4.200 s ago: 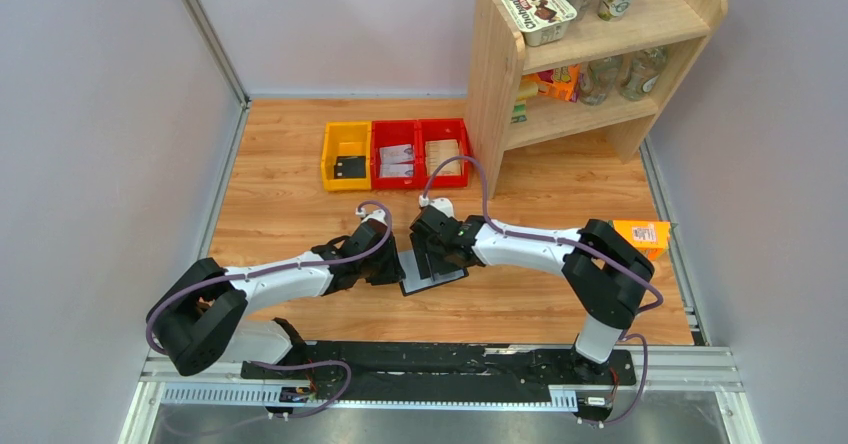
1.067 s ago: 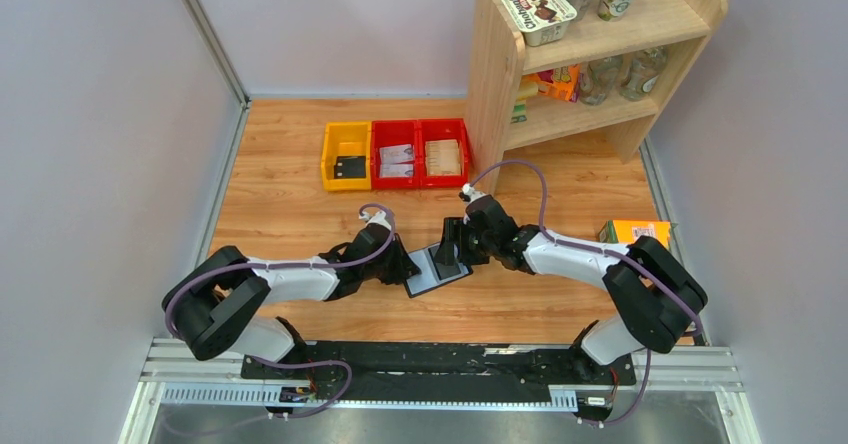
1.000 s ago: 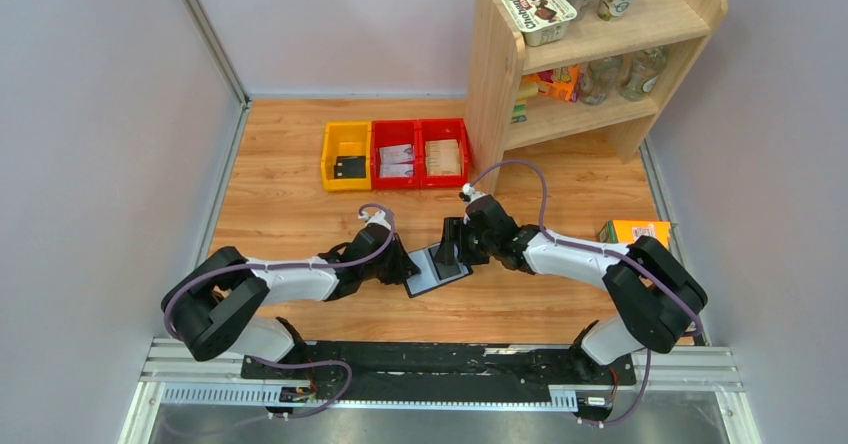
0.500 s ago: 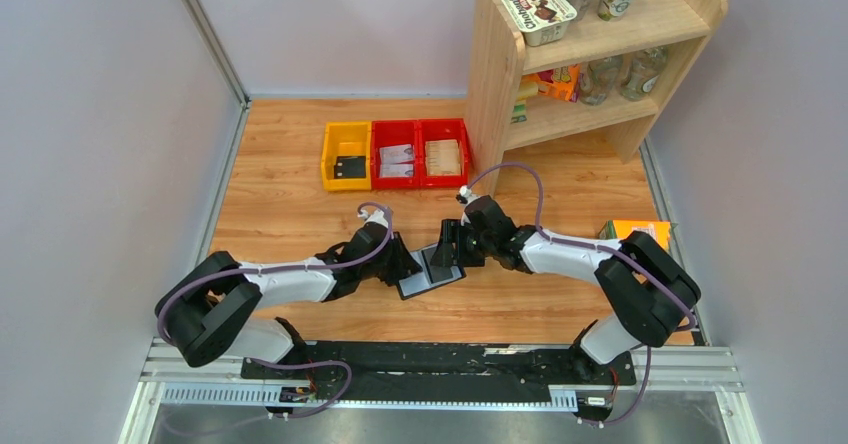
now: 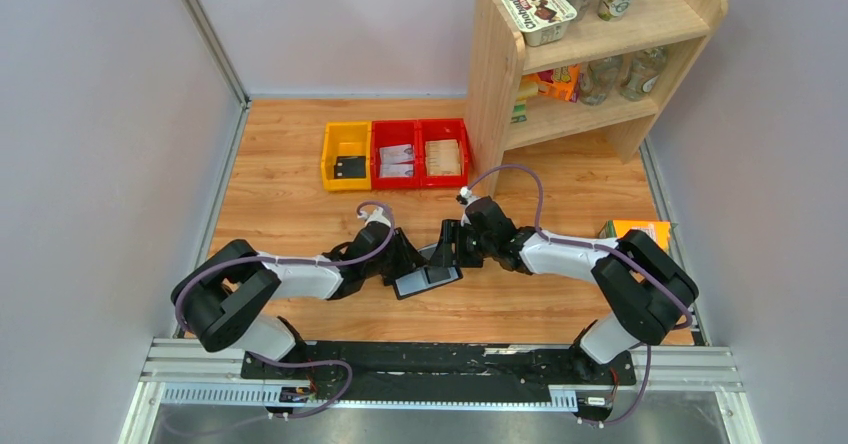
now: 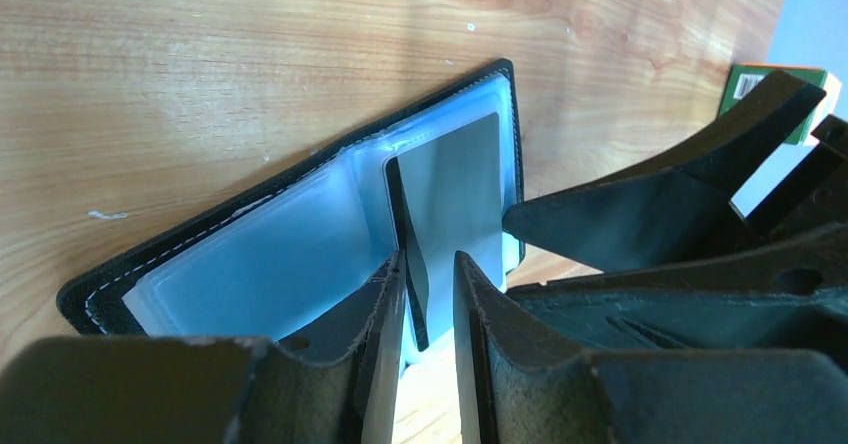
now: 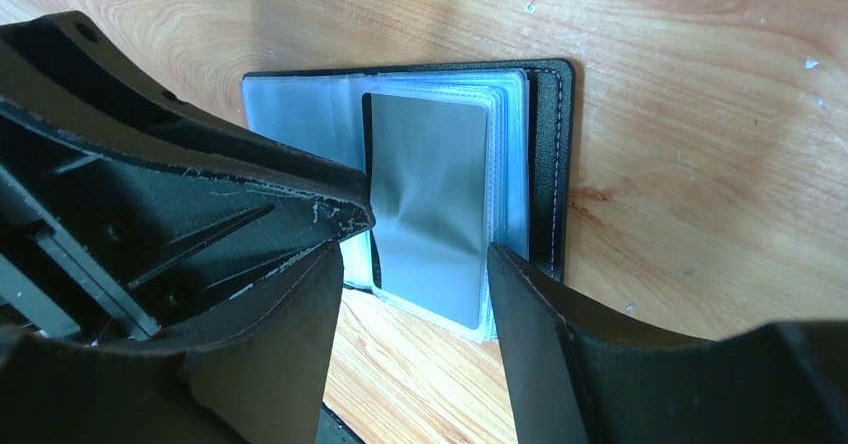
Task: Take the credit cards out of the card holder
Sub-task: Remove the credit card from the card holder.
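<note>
Lying open and flat, the card holder (image 5: 428,278) sits near the front middle of the wooden surface (image 5: 290,214), black cover down and clear blue-grey sleeves (image 6: 260,274) fanned upward. In the right wrist view one dark card (image 7: 428,204) shows through the top sleeve on the holder's 3 o'clock half, its face catching a grey sheen. It is inside the sleeve, not out. In the left wrist view a thin dark leaf (image 6: 408,254) stands on edge at the fold. Whether it is a bare card or a sleeve seen edge-on, I cannot tell.

Seen from above, the left tool (image 6: 428,264) is at the holder's 9 o'clock, its jaws narrowly apart with that upright leaf between them. A gap shows on one side, so I judge it unclamped. The right tool (image 7: 430,242) is at 2 o'clock, jaws wide apart, one tip on each side of the sleeved card, gripping nothing.

The step in hand looks like getting a purchase on a card. The next move calls for one tool to pin the cover while the other closes on the card's free edge alone and draws it along the slot, lest the whole holder lift.

Farther out are a yellow bin (image 5: 327,159) and red bins (image 5: 421,154) at 12 o'clock, a shelf (image 5: 493,94) at 1 o'clock and an orange carton (image 5: 640,232) at 3 o'clock.
</note>
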You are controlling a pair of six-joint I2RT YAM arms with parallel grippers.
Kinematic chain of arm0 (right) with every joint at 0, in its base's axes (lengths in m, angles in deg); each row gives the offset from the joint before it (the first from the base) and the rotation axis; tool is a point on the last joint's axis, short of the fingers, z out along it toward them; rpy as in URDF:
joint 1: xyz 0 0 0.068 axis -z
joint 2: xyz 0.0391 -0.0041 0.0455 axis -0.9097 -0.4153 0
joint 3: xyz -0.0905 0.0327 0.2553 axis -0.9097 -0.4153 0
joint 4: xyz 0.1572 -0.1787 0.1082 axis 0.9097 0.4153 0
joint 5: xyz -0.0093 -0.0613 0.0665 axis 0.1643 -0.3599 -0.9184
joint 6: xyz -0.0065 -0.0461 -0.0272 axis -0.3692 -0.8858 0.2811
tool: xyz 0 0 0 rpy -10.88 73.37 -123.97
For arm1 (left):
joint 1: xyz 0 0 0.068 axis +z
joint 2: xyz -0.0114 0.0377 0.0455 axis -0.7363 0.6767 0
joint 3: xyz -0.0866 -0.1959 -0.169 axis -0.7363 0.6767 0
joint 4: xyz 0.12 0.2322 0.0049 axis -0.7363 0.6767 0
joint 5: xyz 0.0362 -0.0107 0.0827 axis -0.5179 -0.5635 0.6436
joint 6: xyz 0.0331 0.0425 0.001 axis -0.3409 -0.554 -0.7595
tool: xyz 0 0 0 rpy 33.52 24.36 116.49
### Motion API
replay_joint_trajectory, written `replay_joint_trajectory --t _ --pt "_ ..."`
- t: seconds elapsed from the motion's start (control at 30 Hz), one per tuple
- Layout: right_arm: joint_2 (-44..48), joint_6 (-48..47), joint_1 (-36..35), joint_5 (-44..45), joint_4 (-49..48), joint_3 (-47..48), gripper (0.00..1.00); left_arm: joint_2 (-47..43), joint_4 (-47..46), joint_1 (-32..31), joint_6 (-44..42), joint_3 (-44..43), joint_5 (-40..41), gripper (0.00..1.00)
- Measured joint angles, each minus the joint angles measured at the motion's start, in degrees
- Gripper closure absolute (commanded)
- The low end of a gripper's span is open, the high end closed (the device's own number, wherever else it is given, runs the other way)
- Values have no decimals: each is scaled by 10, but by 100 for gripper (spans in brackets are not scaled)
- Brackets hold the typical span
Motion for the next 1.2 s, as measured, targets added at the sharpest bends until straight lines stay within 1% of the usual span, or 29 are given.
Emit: replay_joint_trajectory --t 0.23,0.33,0.5,0.6,0.77,0.83,0.93,1.0,1.2 --pt "0 3 1 -1 -6 -4 39 10 -53 5 45 29 3 67" --pt "-2 3 1 -3 -9 -4 40 4 -45 5 53 30 6 67" --pt "-10 7 1 -9 -17 -4 40 -21 -6 5 53 30 25 67" --pt "-11 10 1 -12 -20 -4 40 -21 -7 5 53 30 26 67" --pt "-11 12 1 -12 -20 -4 41 2 -34 7 53 30 14 68" --pt "-11 12 2 -12 -21 -6 41 8 -47 8 53 31 11 69" --pt "-12 14 2 -13 -25 -8 42 7 -61 9 52 38 10 75" --pt "-14 15 2 -15 -29 -9 43 2 -64 9 51 44 10 78" --pt "-20 24 5 -23 -39 -9 43 -39 -70 9 48 54 9 81"
